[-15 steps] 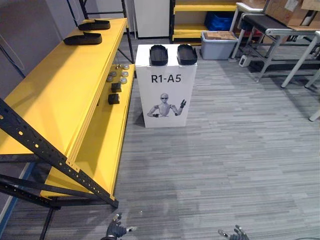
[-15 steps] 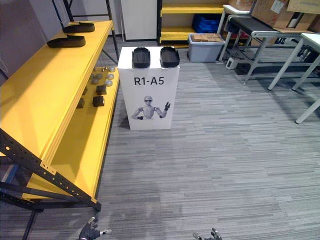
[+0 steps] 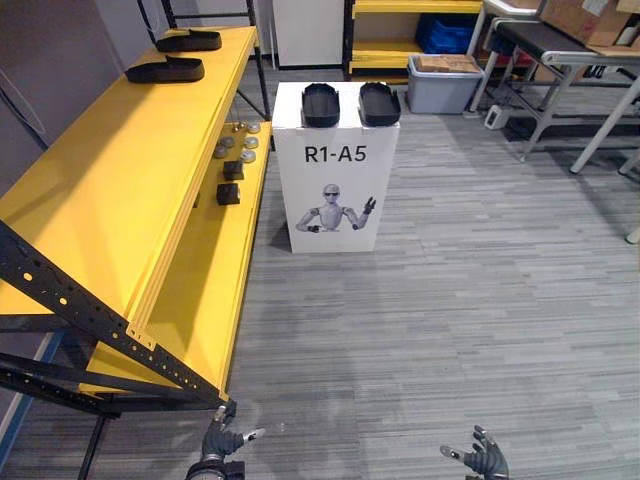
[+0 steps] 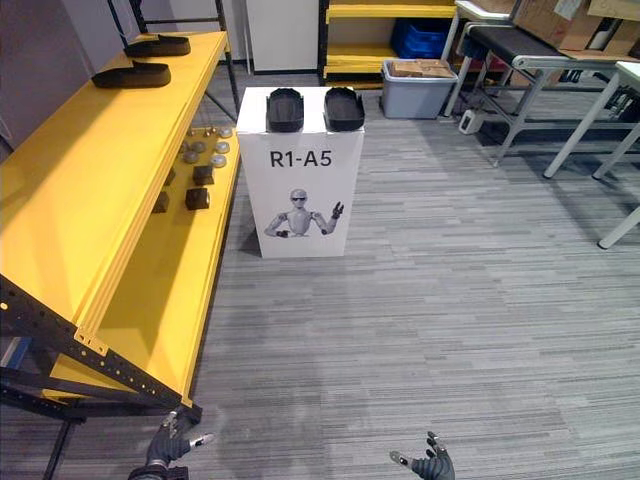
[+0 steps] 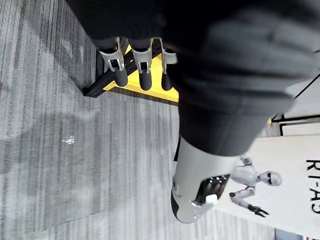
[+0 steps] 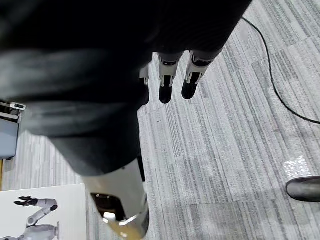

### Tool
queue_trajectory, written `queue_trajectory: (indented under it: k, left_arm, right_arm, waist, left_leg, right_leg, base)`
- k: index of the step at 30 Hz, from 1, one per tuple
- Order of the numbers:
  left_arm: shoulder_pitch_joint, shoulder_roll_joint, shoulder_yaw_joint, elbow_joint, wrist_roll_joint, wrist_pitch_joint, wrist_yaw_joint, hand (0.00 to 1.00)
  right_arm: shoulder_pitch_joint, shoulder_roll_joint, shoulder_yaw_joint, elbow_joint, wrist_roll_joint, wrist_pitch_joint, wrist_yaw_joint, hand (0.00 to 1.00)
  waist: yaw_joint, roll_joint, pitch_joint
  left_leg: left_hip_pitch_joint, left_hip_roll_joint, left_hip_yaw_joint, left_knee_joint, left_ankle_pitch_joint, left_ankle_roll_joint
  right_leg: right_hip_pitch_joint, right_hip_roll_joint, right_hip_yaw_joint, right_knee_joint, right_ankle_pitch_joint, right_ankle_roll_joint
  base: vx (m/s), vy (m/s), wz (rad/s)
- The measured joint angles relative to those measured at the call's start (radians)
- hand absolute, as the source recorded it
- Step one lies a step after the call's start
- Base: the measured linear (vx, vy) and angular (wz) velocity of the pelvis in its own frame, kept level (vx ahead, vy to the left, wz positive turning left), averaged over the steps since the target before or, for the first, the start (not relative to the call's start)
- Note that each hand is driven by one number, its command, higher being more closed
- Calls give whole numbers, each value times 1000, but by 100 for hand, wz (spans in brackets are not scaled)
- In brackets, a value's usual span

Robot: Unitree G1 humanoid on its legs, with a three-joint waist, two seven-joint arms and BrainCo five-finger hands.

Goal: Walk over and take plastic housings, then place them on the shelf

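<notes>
Left hand (image 3: pixel 222 445) & right hand (image 3: pixel 485 462) are mine, hanging low w/ fingers loose and apart, nothing held, both well short of the white box (image 3: pixel 335 190). Two black plastic housings (image 3: pixel 320 105) sit side by side on top of the box. Left of the box, the yellow shelf (image 3: pixel 110 190) carries two more dark pieces (image 3: pixel 165 71), prob. housings too.

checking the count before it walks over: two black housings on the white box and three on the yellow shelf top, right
Not quite: the yellow shelf top holds two black housings, not three; the left eye view shows it. The white box does carry two.
</notes>
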Motion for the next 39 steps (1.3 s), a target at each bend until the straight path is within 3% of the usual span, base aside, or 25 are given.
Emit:
queue_trajectory:
  k: [7, 9, 11, 13, 16, 18, 20, 22, 23, 24, 25, 26, 28, 29, 30, 33, 35, 38, 39]
  left_arm:
    - [9, -14, 0, -22, -6, 4, 8, 0]
    - [4, -25, 0, -31, -25, 5, 9, 0]
    - [9, -33, 0, -52, -36, 7, 11, 0]
    - [6, -36, -1, -67, -43, 11, 15, 0]
    - [-6, -26, -3, -74, -43, 20, 24, 0]
    - [-24, -24, -4, -74, -43, 29, 30, 0]
    - [-54, -21, -4, -73, -43, 30, 33, 0]
    - [-96, -17, -5, -71, -44, 29, 42, 0]
    - [-125, -5, -26, -62, -43, 27, 47, 0]
    - [-136, -10, -39, -56, -43, 27, 47, 0]
    - [-143, -11, -43, -55, -42, 27, 44, 0]
    - [-152, -19, -42, -48, -42, 27, 44, 0]
    - [-148, -41, -37, -42, -43, 27, 45, 0]
    - [-134, -57, -37, -48, -44, 25, 44, 0]
    - [-118, -67, -39, -58, -44, 25, 44, 0]
    - [-97, -91, -41, -97, -46, 26, 43, 0]
    - [-97, -95, -43, -110, -54, 26, 43, 0]
    - [-80, -106, -64, -115, -71, 26, 43, 0]
    - [-78, -114, -70, -115, -72, 26, 43, 0]
  right_arm:
    - [-36, 0, 0, 1, 17, 3, -8, 0]
    - [-61, 0, 0, 2, 22, 5, -15, 0]
    - [-78, -1, -1, 2, 22, 7, -17, 0]
    - [-75, 1, 0, 2, 23, 15, -22, 0]
    - [-69, 17, 12, -3, 26, 19, -31, 0]
    - [-75, 16, 20, -7, 27, 20, -34, 0]
    - [-82, 11, 21, -7, 28, 20, -36, 0]
    - [-82, 1, 40, -8, 44, 20, -39, 0]
    - [-77, -10, 39, -11, 45, 20, -48, 0]
    - [-81, -23, 38, -16, 46, 20, -54, 0]
    - [-94, -25, 37, -24, 47, 20, -57, 0]
    - [-109, -27, 37, -46, 48, 19, -60, 0]
    - [-114, -26, 41, -61, 48, 18, -60, 0]
    - [-107, -19, 59, -67, 49, 18, -61, 0]
    - [-90, -8, 76, -93, 53, 13, -62, 0]
    - [-76, 8, 96, -144, 68, 5, -67, 0]
    - [-73, 19, 96, -151, 84, 6, -70, 0]
    - [-70, 18, 72, -148, 86, 6, -74, 0]
    - [-73, 16, 50, -137, 86, 6, -76, 0]
  waist:
    - [1, 2, 11]
    - [1, 6, 23]
    - [8, 8, 37]
    - [8, 8, 57]
    - [1, 7, 77]
    - [1, 9, 88]
    - [-3, 17, 101]
    - [-30, 27, 111]
    - [-50, 24, 109]
    - [-46, 34, 110]
    - [-47, 40, 113]
    - [-53, 39, 112]
    - [-51, 45, 121]
    - [-41, 48, 127]
    - [-23, 45, 130]
    - [17, 41, 131]
    - [36, 38, 134]
    - [46, 39, 135]
    - [47, 44, 132]
  left_leg:
    - [-29, 1, 32, 7, -2, -2]
    - [-76, 5, 42, 68, -44, 6]
    - [-117, 6, 65, 144, -93, 20]
    - [-125, -5, 65, 205, -148, 50]
    - [-93, -1, 38, 238, -192, 66]
    - [-60, 12, 29, 239, -210, 65]
    - [-18, 43, 17, 226, -227, 44]
    - [26, 85, -21, 178, -229, 23]
    - [63, 113, -48, 145, -234, -27]
    - [77, 139, -48, 151, -237, -46]
    - [67, 146, -46, 170, -225, -69]
    - [35, 141, -40, 249, -184, -116]
    - [-40, 153, -32, 492, -112, -95]
    - [-111, 190, -13, 725, -92, -74]
    - [-170, 229, 23, 909, -94, -75]
    - [-324, 281, 112, 1037, -100, -65]
    - [-414, 276, 163, 950, -109, -63]
    - [-456, 174, 192, 545, -105, -63]
    - [-454, 126, 161, 344, -55, -70]
  right_leg:
    - [-37, 1, 26, 6, 0, 0]
    - [-82, 2, 31, 57, -20, 16]
    - [-144, -5, 49, 172, -82, 33]
    - [-223, -28, 32, 384, -143, 82]
    - [-383, -66, -40, 709, -156, 75]
    - [-432, -82, -76, 707, -161, 71]
    - [-471, -67, -95, 608, -159, 70]
    - [-502, -36, -91, 435, -126, 58]
    - [-505, -27, -92, 333, 54, 37]
    - [-512, -17, -108, 379, 61, -27]
    - [-520, -16, -114, 410, 39, -46]
    - [-520, -19, -114, 437, -6, -63]
    - [-434, -11, -113, 397, -31, -85]
    - [-326, 8, -112, 325, -35, -91]
    - [-218, 26, -107, 259, -38, -96]
    - [-65, 48, -80, 135, -50, -113]
    - [1, 50, -70, 71, -50, -112]
    - [99, 39, -56, 10, -82, -92]
    - [125, 38, -51, -9, -102, -77]
  base:
    - [-94, -5, -12]
    - [-123, 13, -13]
    - [-84, 28, -22]
    - [3, 30, -3]
    - [147, 13, 18]
    - [240, -39, 10]
    - [357, -102, 21]
    - [578, -236, 65]
    - [674, -328, 59]
    - [699, -344, 44]
    - [501, -253, 6]
    - [607, -304, 6]
    - [583, -273, 8]
    - [528, -210, 1]
    - [496, -197, -7]
    - [431, -140, -20]
    - [335, -59, -13]
    - [399, 40, -9]
    - [474, 141, -27]
